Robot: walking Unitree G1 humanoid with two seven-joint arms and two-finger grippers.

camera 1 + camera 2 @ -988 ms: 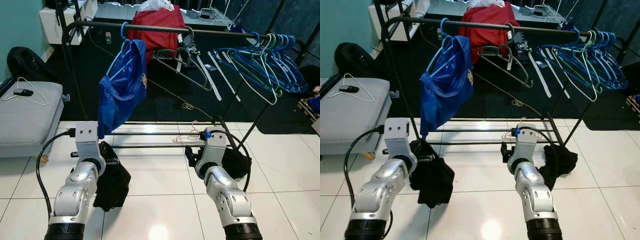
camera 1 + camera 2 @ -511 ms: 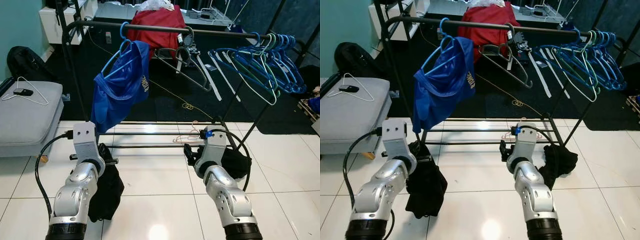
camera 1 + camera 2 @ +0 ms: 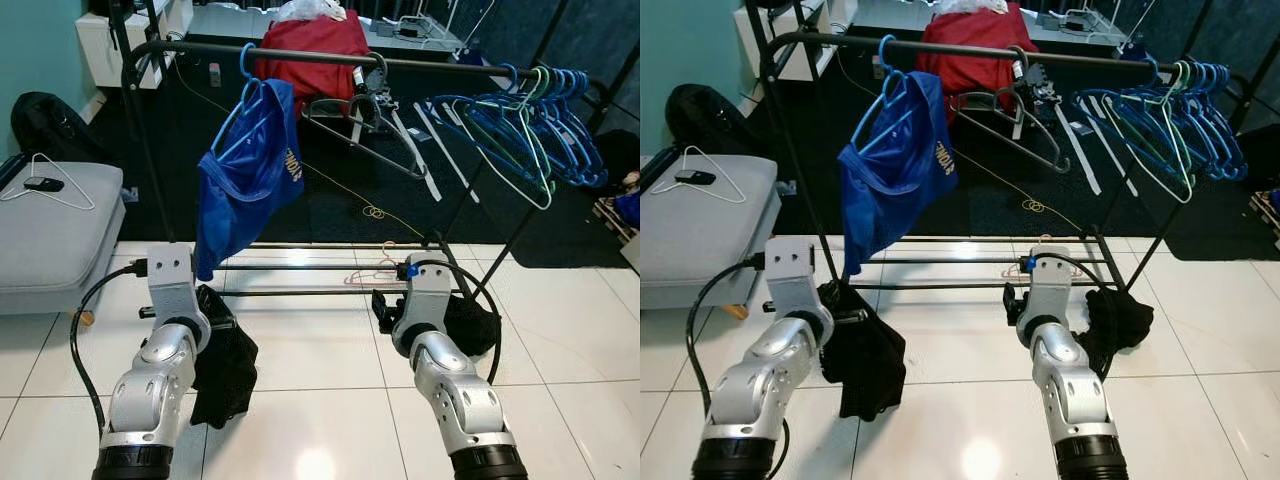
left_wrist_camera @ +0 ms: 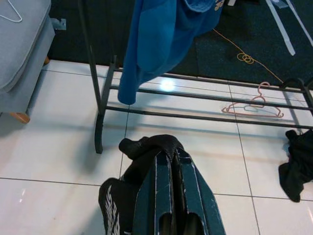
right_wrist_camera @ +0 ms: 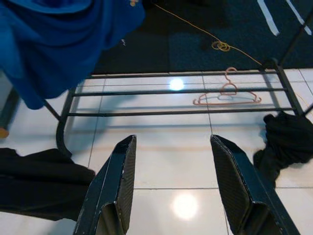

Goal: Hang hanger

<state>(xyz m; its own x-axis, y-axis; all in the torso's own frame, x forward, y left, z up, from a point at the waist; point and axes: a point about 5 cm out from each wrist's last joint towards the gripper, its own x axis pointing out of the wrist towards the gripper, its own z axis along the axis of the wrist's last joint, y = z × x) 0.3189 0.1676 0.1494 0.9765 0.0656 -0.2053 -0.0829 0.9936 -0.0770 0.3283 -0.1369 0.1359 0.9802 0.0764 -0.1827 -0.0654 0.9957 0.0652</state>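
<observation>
While your left gripper [image 4: 172, 161] is clamped on a limp black garment [image 3: 225, 360] that droops from its fingertips toward the tiles, your right gripper [image 5: 173, 191] stands wide apart and empty over bare floor. Ahead of and above both grippers, the blue shirt [image 3: 248, 170] sits on its blue hanger [image 3: 247, 75], the hook already over the rack rail [image 3: 420, 65]; it hangs crooked, bunched to one side. Expect the hanger to be light, stiff and slick plastic, and the shirt soft and quick to slide off a tilted arm. If you straighten it, I would take the hanger at the neck just under the hook. A pink hanger [image 5: 227, 95] lies on the floor under the rack's low bars ahead of your right gripper.
</observation>
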